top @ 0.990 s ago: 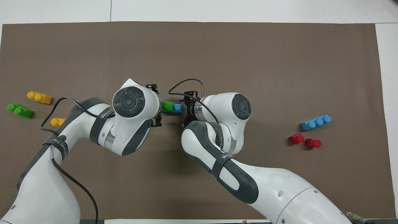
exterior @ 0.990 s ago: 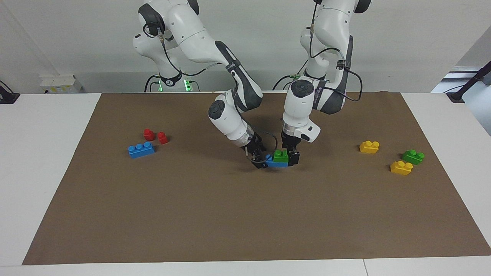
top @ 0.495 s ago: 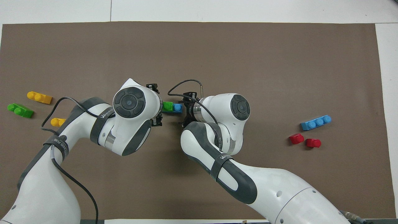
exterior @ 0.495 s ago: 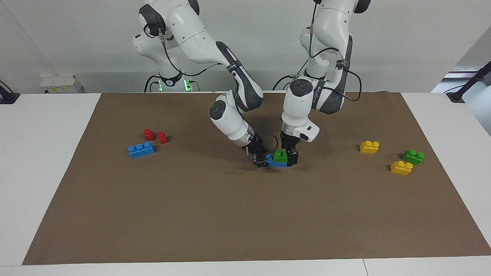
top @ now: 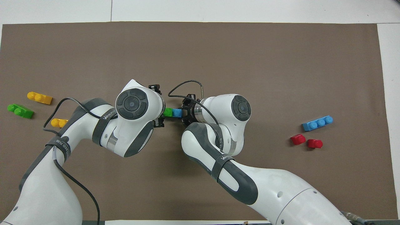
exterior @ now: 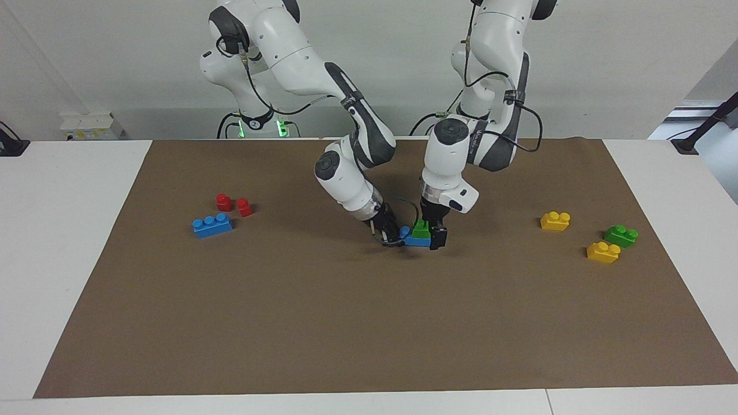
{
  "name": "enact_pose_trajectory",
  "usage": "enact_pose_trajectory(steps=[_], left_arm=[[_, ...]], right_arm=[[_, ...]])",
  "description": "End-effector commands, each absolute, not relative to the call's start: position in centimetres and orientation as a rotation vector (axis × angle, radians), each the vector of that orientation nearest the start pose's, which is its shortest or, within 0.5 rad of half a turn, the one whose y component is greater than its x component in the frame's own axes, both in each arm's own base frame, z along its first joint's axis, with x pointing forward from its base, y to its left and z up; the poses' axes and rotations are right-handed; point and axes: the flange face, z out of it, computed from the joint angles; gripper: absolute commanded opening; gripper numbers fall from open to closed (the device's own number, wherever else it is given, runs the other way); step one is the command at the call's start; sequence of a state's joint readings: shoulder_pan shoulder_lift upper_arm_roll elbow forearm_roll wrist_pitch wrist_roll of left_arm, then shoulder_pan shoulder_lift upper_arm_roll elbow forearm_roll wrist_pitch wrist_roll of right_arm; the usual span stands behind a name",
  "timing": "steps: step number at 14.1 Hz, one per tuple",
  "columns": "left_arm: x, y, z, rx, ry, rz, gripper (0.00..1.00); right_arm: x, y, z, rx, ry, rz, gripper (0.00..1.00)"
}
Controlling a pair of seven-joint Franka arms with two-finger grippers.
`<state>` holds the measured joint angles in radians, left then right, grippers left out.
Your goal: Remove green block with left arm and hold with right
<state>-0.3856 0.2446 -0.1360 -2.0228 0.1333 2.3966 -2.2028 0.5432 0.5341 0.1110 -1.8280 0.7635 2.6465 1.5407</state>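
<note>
Finds the green block in the middle of the brown mat, seated on one end of a blue base brick. Cannot tell whether that small stack rests flat on the mat or hangs just off it, since only a dark shadow shows beneath.

Places the right gripper low at the bare end of the blue base brick, clenched on it. Makes out little of that end of the brick under the black fingers and the looping cable.

Places the left gripper down over the green block, spread wide and straddling it, one finger in front and the other mostly hidden by the block. Cannot tell whether either finger touches the plastic. From overhead, loses half of the green block under the left arm's white wrist, leaving one stud in sight.

Notes, toward the left arm's end of the table, a second green brick between two yellow bricks; from overhead, catches one of these partly cut off by the left arm.

Notes, toward the right arm's end, a loose blue brick near two small red pieces.
</note>
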Motion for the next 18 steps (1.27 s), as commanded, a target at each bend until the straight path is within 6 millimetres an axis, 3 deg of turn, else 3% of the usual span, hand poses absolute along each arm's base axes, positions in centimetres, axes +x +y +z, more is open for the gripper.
enact_pose_trajectory(steps=[1,2,3,4,5,6,7,8,14,18], left_arm=[[52.5,-30.0,33.9,2.135,2.141,0.195,1.0],[52.4,-30.0,33.9,2.164,2.118,0.218,0.97],[52.5,-30.0,34.0,2.185,2.101,0.231,0.86],[52.5,-29.9,33.9,2.214,2.077,0.233,0.62],[52.4,-30.0,33.9,2.229,2.067,0.232,0.57],[52.5,-30.0,34.0,2.228,2.066,0.233,0.39],[52.5,-30.0,34.1,2.227,2.065,0.234,0.12],[52.5,-30.0,34.2,2.226,2.063,0.234,0.0],[52.6,-29.8,35.2,2.216,2.06,0.242,0.0],[52.4,-28.4,39.2,2.252,2.075,0.266,0.0]], right_arm=[[54.5,38.3,25.5,-1.908,1.834,0.428,0.0],[54.6,38.2,25.6,-1.902,1.835,0.42,0.0],[54.5,38.3,25.5,-1.902,1.835,0.422,0.0],[54.6,38.1,25.4,-1.9,1.839,0.42,0.0],[54.6,38.2,25.4,-1.901,1.838,0.422,0.0],[54.6,38.1,25.4,-1.9,1.839,0.42,0.0],[54.6,38.1,25.4,-1.899,1.839,0.419,0.0],[54.6,38.1,25.4,-1.9,1.839,0.417,0.0],[54.5,38.0,25.2,-1.903,1.839,0.414,0.0],[54.6,38.0,25.2,-1.901,1.839,0.411,0.0]])
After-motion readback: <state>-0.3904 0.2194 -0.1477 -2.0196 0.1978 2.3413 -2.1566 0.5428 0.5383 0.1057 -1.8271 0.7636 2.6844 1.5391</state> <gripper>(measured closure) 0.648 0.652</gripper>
